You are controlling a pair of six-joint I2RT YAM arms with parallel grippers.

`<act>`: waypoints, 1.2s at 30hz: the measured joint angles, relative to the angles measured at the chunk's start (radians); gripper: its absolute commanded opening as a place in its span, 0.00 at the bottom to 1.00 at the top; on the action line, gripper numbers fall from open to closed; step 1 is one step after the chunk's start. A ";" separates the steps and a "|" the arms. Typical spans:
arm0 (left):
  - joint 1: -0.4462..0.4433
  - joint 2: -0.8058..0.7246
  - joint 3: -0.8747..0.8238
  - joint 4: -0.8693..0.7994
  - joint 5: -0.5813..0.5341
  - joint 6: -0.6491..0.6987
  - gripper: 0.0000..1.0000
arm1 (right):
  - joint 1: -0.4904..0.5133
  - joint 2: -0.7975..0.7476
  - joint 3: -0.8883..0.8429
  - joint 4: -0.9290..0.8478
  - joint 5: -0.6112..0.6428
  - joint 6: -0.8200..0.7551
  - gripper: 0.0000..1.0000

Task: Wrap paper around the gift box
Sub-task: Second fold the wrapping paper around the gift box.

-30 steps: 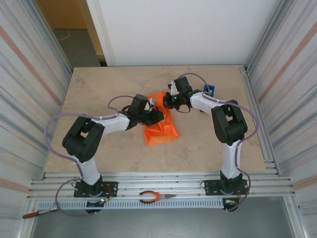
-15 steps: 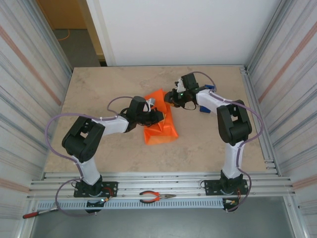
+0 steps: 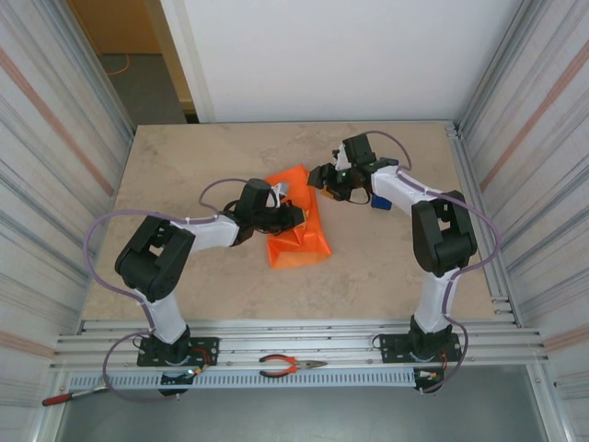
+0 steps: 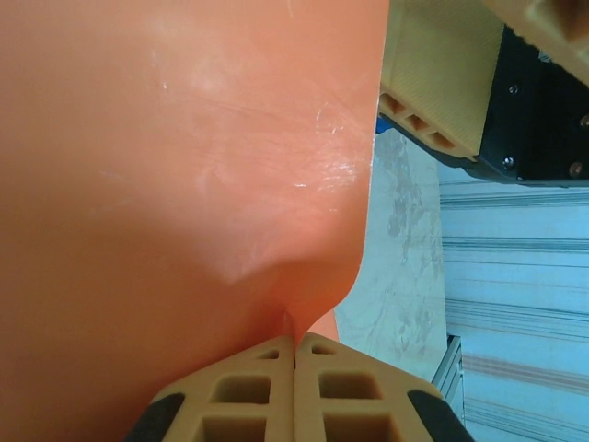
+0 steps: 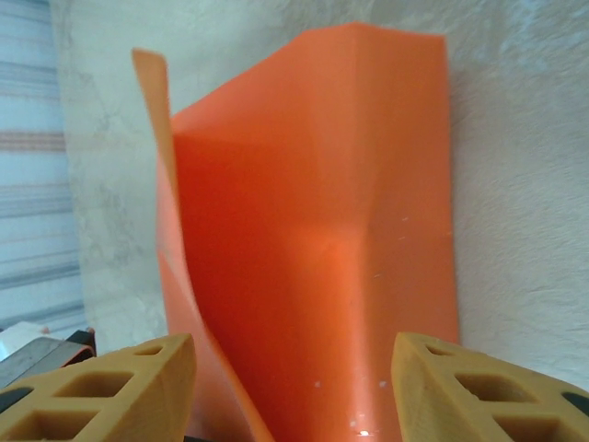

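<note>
The orange paper (image 3: 296, 221) lies folded into a raised bundle at the table's middle, and the gift box is hidden under it. My left gripper (image 3: 293, 215) is shut on a fold of the paper (image 4: 184, 166); its tan fingertips (image 4: 267, 364) meet with the sheet pinched between them. My right gripper (image 3: 322, 179) stands open just beyond the paper's far right edge. In the right wrist view the paper (image 5: 313, 230) rises as a creased wall ahead of the gripper (image 5: 293, 368), whose spread fingers (image 5: 101, 387) hold nothing. Both right fingers show in the left wrist view.
A blue tape dispenser (image 3: 378, 200) sits partly behind the right arm. Orange-handled pliers (image 3: 293, 366) and a red-handled tool (image 3: 64, 398) lie on the front rail. Corrugated walls close in both sides, and bare tabletop (image 3: 184, 166) surrounds the paper.
My right gripper has opened and drawn slightly back and to the right from the paper's edge, its elbow swinging right. The left gripper stays shut on the paper.
</note>
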 measured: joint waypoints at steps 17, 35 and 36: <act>0.000 0.000 0.000 0.000 0.000 0.008 0.00 | 0.055 0.085 0.080 -0.057 0.074 -0.043 0.72; 0.021 -0.013 0.098 -0.182 0.115 0.134 0.48 | 0.045 0.123 0.033 -0.010 0.029 -0.072 0.43; 0.031 -0.019 0.105 -0.206 0.135 0.145 0.50 | 0.044 0.120 0.026 -0.002 0.028 -0.071 0.43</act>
